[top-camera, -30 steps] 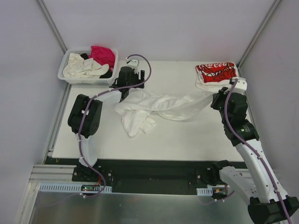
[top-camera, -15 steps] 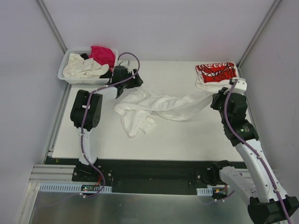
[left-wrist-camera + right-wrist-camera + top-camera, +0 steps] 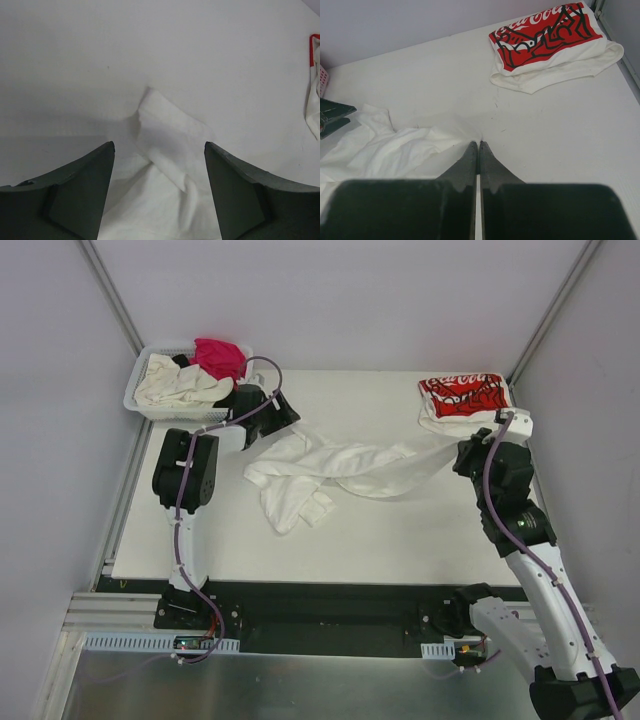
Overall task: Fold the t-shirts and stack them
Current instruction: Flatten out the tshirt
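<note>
We have the plain white shirt point(image 3: 330, 468) lying crumpled across the middle of the table point(image 3: 400, 540). The printed shirt point(image 3: 462, 395) is already folded at the far right corner, and the other shirts point(image 3: 185, 385) are heaped in the basket point(image 3: 140, 402) at the far left. Our right gripper point(image 3: 478, 144) has its fingers pressed together. It looks to us to be pinching the right end of the white shirt, which tapers to a point at its tips. Our left gripper point(image 3: 159, 147) is spread wide and holds nothing, hovering just over a loose flap at the shirt's far left end. To do this well, we should bring the left fingers down astride that flap, catch one layer only and close firmly. Then we should draw both ends apart evenly so the shirt lies flat before any fold.
</note>
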Tool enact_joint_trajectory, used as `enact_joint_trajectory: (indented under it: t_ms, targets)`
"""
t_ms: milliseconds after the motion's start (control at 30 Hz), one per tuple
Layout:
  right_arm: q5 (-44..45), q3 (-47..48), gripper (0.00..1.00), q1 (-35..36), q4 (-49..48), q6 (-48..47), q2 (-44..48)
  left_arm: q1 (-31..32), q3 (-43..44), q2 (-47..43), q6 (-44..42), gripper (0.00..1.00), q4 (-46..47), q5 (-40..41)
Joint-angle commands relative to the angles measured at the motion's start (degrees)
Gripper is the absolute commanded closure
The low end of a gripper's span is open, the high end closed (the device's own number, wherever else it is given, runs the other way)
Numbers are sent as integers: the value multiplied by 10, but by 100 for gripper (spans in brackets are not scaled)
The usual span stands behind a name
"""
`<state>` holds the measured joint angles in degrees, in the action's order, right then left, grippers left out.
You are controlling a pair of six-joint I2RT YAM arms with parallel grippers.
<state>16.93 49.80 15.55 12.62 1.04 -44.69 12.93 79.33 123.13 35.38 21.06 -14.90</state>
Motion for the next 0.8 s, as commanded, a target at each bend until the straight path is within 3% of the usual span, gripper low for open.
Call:
enact_joint_trajectory:
  t_ms: [0,767]
  targets:
    - [7,-1,99,-6,-27,-1,14,-10,21,1,24,28,2,11]
    - [-3,4,99,-10,-44,5,-12,0,89,79,58,35,9,-63]
